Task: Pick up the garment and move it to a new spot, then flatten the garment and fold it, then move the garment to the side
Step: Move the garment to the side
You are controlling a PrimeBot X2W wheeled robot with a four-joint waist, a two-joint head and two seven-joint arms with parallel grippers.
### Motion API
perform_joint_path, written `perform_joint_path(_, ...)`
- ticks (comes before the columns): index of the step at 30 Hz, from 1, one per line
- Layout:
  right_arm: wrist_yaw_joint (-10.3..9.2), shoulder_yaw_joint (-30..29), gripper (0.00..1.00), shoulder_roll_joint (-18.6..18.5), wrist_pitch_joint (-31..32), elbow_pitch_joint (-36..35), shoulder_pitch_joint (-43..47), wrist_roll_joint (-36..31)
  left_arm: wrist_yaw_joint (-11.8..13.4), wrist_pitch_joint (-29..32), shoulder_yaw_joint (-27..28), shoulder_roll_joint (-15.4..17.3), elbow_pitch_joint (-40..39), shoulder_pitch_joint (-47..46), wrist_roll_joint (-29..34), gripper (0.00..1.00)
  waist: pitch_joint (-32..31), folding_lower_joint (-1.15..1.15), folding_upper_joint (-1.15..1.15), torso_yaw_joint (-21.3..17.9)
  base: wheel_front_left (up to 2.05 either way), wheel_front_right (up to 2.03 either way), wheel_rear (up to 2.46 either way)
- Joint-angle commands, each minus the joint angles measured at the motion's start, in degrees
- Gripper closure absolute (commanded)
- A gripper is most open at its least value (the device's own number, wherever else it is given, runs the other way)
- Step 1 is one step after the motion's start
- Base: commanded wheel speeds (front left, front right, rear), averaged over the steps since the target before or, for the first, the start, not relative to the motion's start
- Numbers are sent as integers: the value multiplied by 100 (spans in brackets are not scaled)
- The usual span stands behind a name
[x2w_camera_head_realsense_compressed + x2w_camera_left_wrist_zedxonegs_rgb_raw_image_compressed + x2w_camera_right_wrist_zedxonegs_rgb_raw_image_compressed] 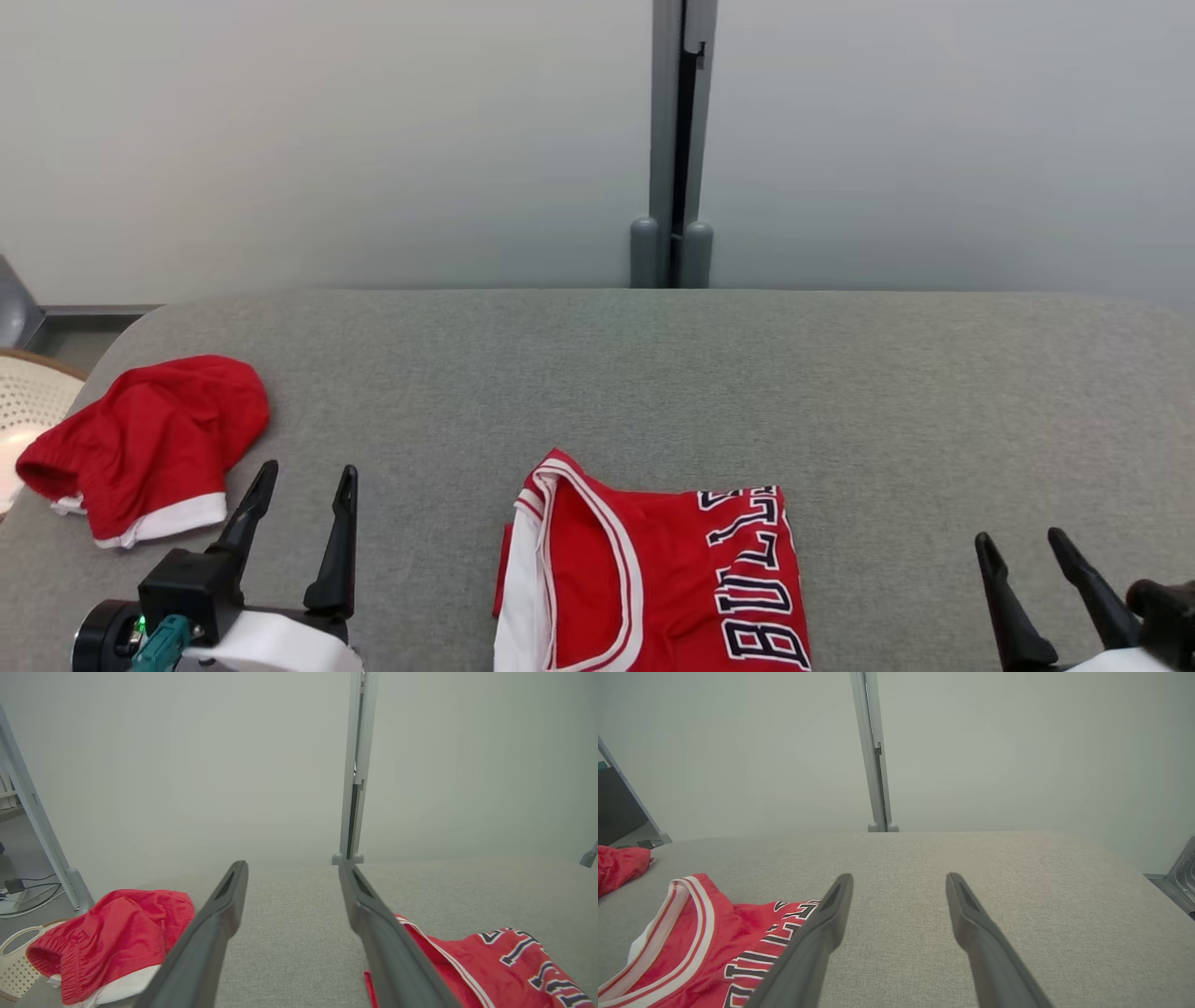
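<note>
Red jersey (653, 579) with white-and-red trim and dark block letters lies folded at the near edge of the grey fabric-covered table (840, 392), about midway between the two grippers. Its collar is toward the left and its lettering toward the right. It also shows at the lower right of the left wrist view (490, 961) and at the lower left of the right wrist view (691, 942).

The left gripper (309, 469) hovers at the near left with its fingers spread wide and nothing between them (293, 864). The right gripper (1018, 535) sits at the near right, likewise wide open and empty (899, 875), over bare table.

A pair of red shorts (149, 439) with a white hem lies bunched at the table's left end, just left of the left gripper, well apart from the jersey. A white perforated basket (28, 401) stands just beyond that left end. A grey upright post (667, 140) rises behind the far edge
</note>
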Motion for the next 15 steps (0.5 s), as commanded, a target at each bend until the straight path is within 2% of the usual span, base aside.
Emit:
perform_joint_path(1, 0, 78, 0, 6, -10, 159, 12, 10, -49, 20, -47, 7, -60, -200, 56, 0, 185, 0, 0, 295, 0, 0, 0)
perform_joint_path(5, 0, 333, 0, -21, -27, 491, -139, 93, -56, -28, -81, -59, -117, -396, 104, 0, 351, 0, 0, 541, 0, 0, 0)
perform_joint_path(11, 0, 784, 0, -64, -106, 1401, -543, 254, -116, -199, -159, -250, -176, -741, 152, 0, 755, 0, 0, 1012, 0, 0, 0)
perform_joint_path(15, -2, 1120, 0, -125, -191, 2052, -972, 409, -158, -312, -179, -351, -125, -912, 170, 0, 1001, 0, 0, 1189, 0, 0, 0)
